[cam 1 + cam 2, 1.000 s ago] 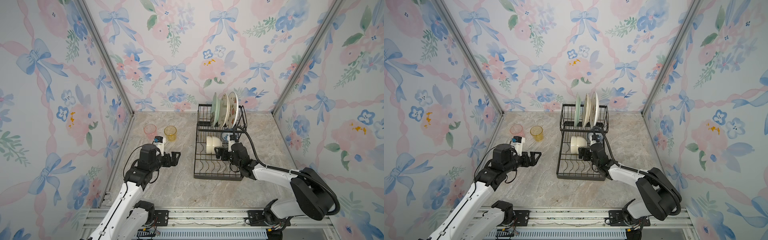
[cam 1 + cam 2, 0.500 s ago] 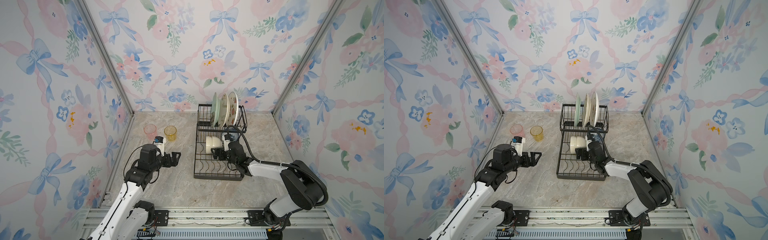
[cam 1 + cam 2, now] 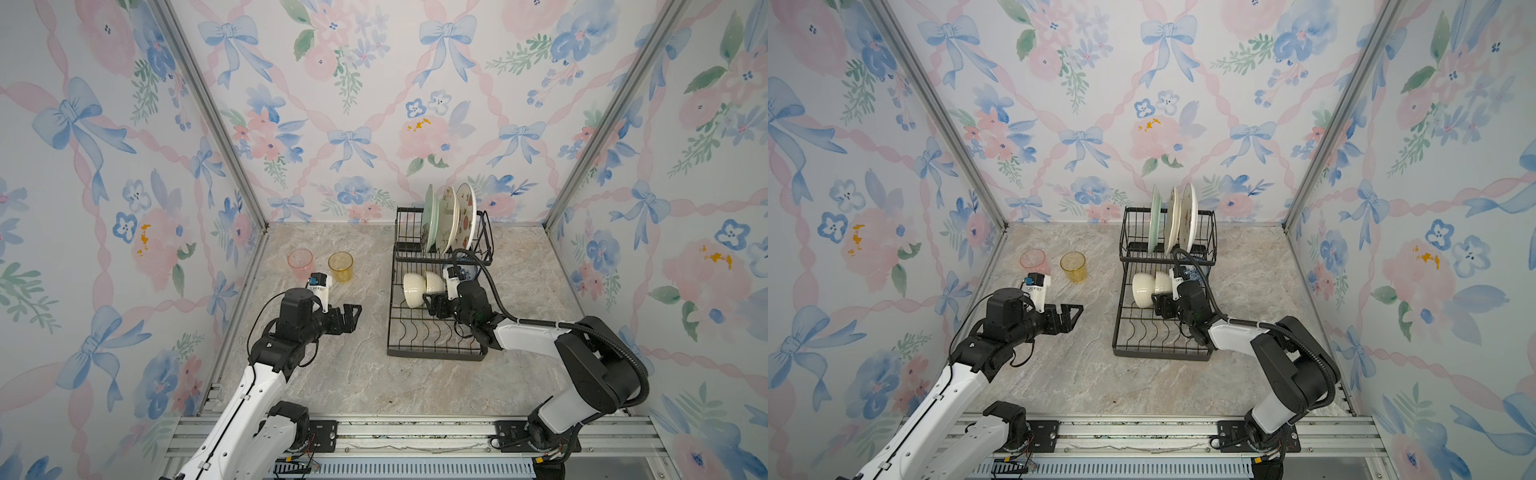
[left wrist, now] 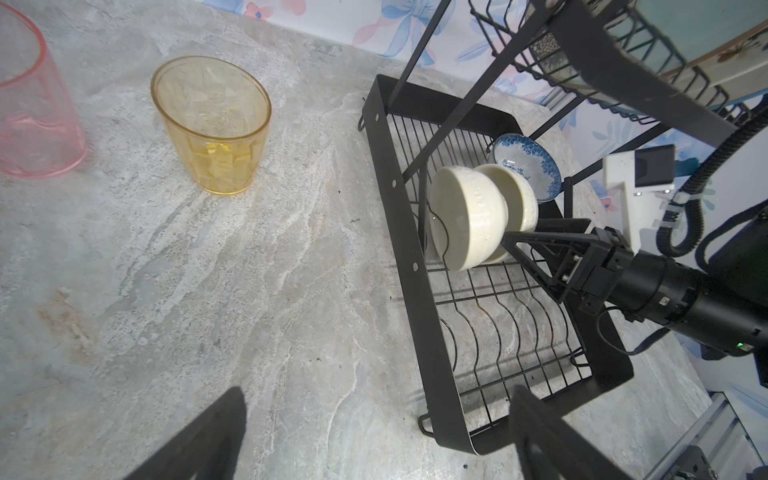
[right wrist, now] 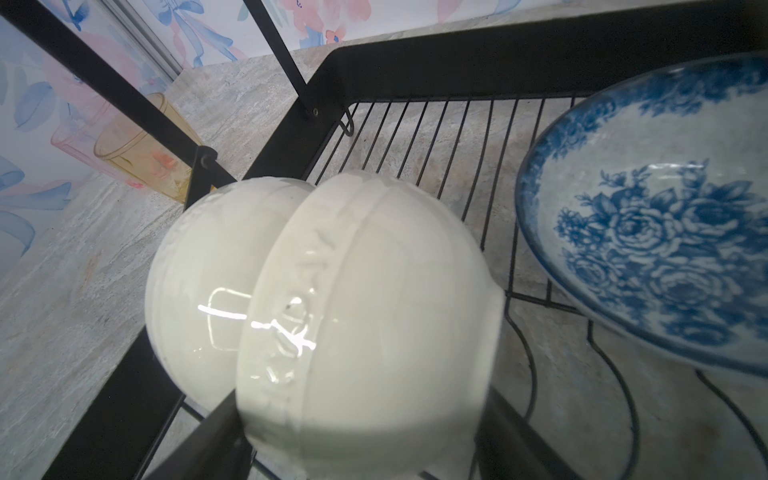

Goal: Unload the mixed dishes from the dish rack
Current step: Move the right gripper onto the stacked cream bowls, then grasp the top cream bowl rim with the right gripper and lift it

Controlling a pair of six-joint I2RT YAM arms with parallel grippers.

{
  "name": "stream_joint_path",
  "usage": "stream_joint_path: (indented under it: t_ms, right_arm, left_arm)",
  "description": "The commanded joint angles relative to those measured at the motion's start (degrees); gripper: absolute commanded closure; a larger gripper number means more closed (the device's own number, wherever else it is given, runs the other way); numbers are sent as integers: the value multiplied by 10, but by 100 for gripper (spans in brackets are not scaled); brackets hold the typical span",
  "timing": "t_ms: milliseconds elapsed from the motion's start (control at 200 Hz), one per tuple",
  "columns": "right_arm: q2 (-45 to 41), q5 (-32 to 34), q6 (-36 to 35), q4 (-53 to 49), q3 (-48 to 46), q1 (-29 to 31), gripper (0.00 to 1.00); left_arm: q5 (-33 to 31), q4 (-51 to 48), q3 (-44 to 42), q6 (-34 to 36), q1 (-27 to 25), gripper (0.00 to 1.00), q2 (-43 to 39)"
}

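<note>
The step in hand looks like taking a bowl out of the black metal wire two-tier dish rack (image 3: 436, 356), which stands at about 1 o'clock on the marbled grey table (image 3: 365, 374); the right hand (image 3: 432, 305) reaches into the lower tray from 5 o'clock, its fingers set either side of a glossy cream ceramic bowl (image 5: 374, 311) that lies on its side against a second cream bowl (image 5: 199, 282); the fingers are apart around it, but I cannot tell whether they press on it. A blue-patterned white bowl (image 5: 648, 257) tilts at 3 o'clock of the pair, clear of the hand. On the upper shelf a mint-green plate (image 3: 430, 216) and two cream printed plates (image 3: 465, 212) stand on edge. The pink translucent tumbler (image 3: 300, 262) and amber translucent tumbler (image 3: 340, 266) stand upright on the table at 10 o'clock, so I judge them done; the left hand (image 3: 349, 318) hovers empty at 9 o'clock of the rack, fingers wide apart. Next comes a firm hold, then a lift that frees the bowl from its neighbour and clears the shelf struts; glazed ware may slip.
</note>
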Motion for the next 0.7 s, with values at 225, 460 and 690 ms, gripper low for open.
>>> stream_joint_path:
  t_ms: [225,460,690]
  right_arm:
    - [-48,79,-12,3,-17,12,37]
    - [-107,101,-14,-48,-18,16,40]
    - [-155,108,19,-59,-46,17,42]
  left_arm:
    - [9,11,-5,0,2,2,3]
    - [9,11,-4,0,3,2,1]
    - [14,17,-4,-3,2,2,1]
